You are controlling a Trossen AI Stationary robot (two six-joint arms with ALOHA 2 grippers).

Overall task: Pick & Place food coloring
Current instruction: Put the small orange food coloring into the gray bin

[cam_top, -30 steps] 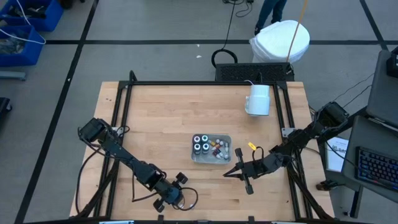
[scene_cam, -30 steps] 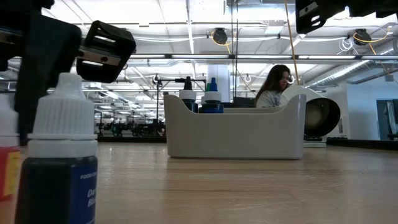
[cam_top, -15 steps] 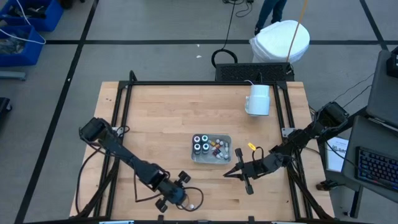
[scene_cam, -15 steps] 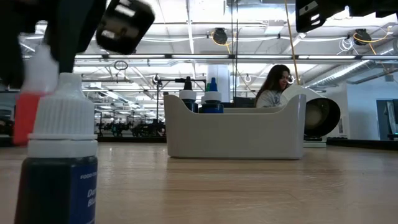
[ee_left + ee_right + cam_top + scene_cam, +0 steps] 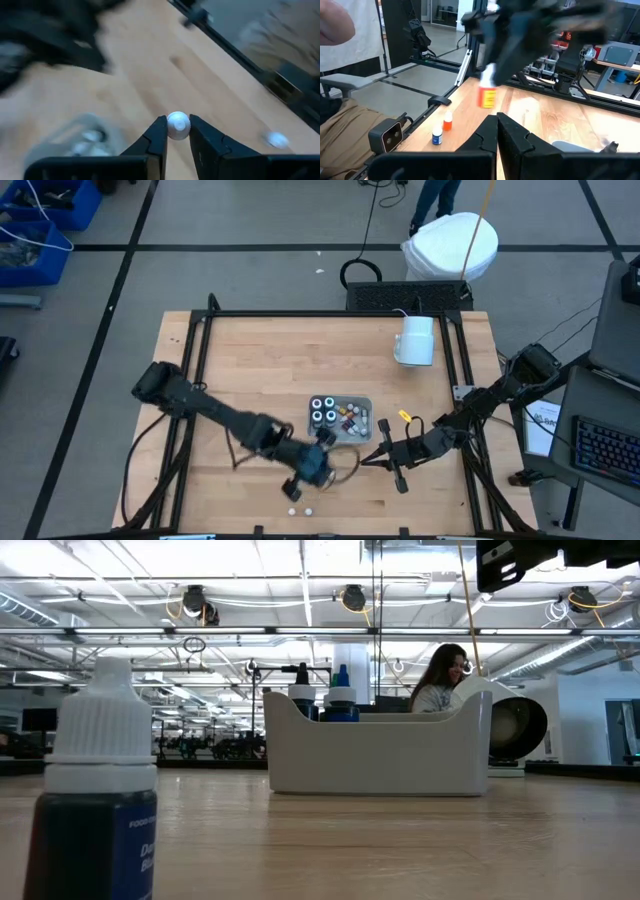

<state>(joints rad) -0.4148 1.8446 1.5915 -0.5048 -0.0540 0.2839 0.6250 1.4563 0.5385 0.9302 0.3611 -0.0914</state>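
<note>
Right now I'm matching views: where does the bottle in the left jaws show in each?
High: hidden in the left gripper, just in front of the tray.
Low: not in it.
Left wrist: bottle, white cap between the jaws.
Right wrist: red body, hanging from that gripper.
Shared landmark: the tray.

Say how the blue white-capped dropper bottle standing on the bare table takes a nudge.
The blue dropper bottle stands tall on a narrow base, so it probably tips easily. Round-bodied, it would likely roll once down.
</note>
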